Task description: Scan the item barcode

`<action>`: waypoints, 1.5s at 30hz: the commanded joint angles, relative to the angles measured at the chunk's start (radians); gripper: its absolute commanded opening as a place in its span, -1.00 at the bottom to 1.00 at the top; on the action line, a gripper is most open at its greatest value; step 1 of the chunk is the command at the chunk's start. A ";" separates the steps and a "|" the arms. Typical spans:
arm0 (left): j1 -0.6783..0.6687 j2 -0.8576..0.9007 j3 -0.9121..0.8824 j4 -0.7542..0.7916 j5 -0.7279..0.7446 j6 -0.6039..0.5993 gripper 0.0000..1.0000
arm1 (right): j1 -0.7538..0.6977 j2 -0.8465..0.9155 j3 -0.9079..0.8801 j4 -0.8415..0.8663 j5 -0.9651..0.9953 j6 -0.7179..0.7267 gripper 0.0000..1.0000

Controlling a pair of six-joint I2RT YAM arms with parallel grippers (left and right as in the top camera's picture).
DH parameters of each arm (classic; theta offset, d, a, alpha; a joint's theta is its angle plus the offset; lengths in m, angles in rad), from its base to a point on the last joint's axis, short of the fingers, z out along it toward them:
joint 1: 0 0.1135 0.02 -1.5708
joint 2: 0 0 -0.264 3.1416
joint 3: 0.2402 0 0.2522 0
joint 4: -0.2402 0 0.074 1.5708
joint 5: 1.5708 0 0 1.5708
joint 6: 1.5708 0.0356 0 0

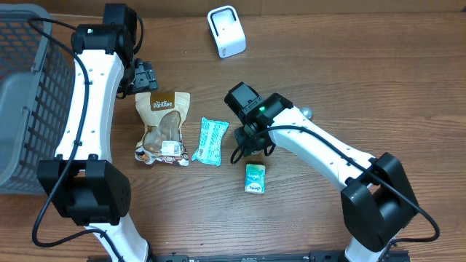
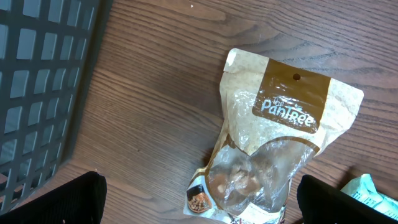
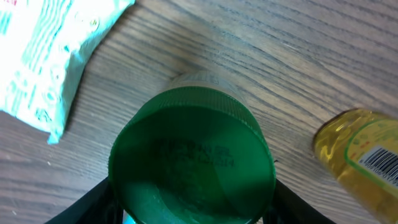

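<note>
Round green cap [image 3: 193,155] w/ dark stamped txt

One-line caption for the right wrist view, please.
Right gripper closed on a green cap, teal packet at upper left, yellow barcoded bottle at right, on a wooden table.

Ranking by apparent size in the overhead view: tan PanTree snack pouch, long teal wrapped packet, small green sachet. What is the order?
Largest to smallest:
1. tan PanTree snack pouch
2. long teal wrapped packet
3. small green sachet
</note>
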 commanded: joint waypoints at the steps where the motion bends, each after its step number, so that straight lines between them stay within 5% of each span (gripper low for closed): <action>1: -0.004 -0.010 0.019 0.002 -0.013 0.004 0.99 | 0.003 0.003 -0.006 -0.012 0.024 -0.082 0.04; 3: -0.004 -0.010 0.019 0.001 -0.013 0.004 0.99 | 0.003 0.003 -0.006 -0.011 0.024 -0.082 0.11; 5: -0.004 -0.010 0.019 0.001 -0.012 0.004 0.99 | 0.003 0.003 -0.006 -0.011 0.024 -0.081 0.66; 10: -0.004 -0.010 0.019 0.001 -0.013 0.004 0.99 | 0.003 0.003 -0.006 0.016 0.025 -0.025 1.00; 19: -0.004 -0.010 0.019 0.001 -0.013 0.004 0.99 | 0.002 0.003 -0.006 0.107 0.035 0.224 1.00; 45: -0.004 -0.010 0.019 0.002 -0.013 0.004 0.99 | 0.001 0.003 -0.006 0.101 0.080 0.260 1.00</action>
